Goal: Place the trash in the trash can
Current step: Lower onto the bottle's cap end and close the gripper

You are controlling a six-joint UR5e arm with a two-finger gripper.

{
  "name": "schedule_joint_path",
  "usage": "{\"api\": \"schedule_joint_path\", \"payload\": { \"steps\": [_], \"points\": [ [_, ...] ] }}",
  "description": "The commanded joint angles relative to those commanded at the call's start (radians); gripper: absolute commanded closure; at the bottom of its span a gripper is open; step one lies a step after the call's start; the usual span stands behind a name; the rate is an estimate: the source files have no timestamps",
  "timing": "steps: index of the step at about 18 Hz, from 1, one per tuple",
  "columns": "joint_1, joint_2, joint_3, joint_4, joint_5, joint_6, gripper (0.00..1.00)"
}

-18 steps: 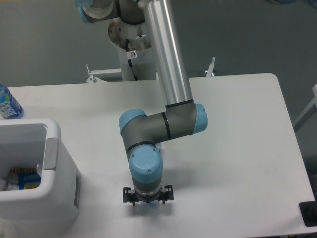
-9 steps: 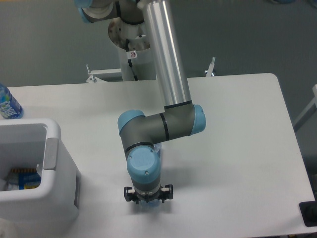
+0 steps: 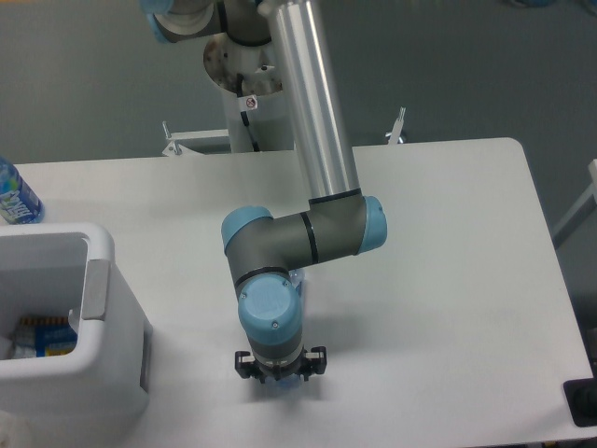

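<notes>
Under the wrist, the gripper (image 3: 279, 371) is pressed low to the counter (image 3: 448, 280); whether the fingers are apart or clamped, I cannot tell. A bluish, clear scrap shows there, likely the crushed bottle (image 3: 295, 278), its long axis hidden by the arm. A shallow grip could let it slip during carry. The trash can (image 3: 93, 317) stands to the left.

One white trash can (image 3: 101, 280) far left of the tool (image 3: 279, 371); one blue-labelled bottle (image 3: 16, 196) beyond it; one table (image 3: 448, 280); one arm (image 3: 312, 121).
</notes>
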Motion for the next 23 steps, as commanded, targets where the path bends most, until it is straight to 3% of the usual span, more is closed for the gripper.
{"api": "schedule_joint_path", "payload": {
  "steps": [23],
  "points": [
    [-0.002,0.009,0.003,0.002,0.020,0.000,0.41]
  ]
}}
